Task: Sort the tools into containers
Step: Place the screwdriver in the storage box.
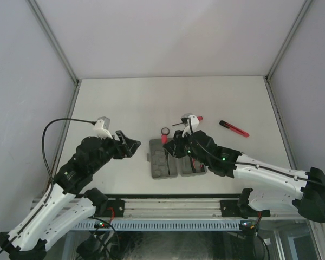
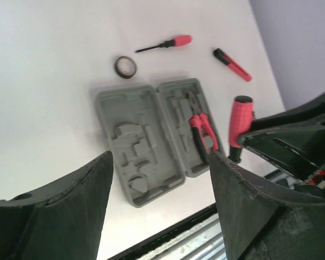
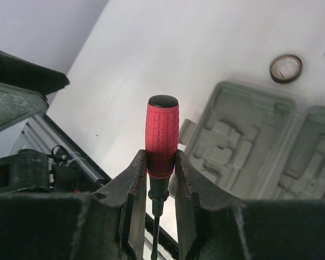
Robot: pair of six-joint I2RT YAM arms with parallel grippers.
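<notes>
The grey case lies open near the front edge; it also shows in the left wrist view and the right wrist view. Red-handled pliers lie in its right half. My right gripper is shut on a red-handled screwdriver, held above the case's left half. My left gripper is open and empty, left of the case. A black ring, a second small screwdriver and a red-black stick tool lie on the table behind the case.
The white table is walled on three sides. A metal rail runs along the near edge just in front of the case. The comb-like piece is visible.
</notes>
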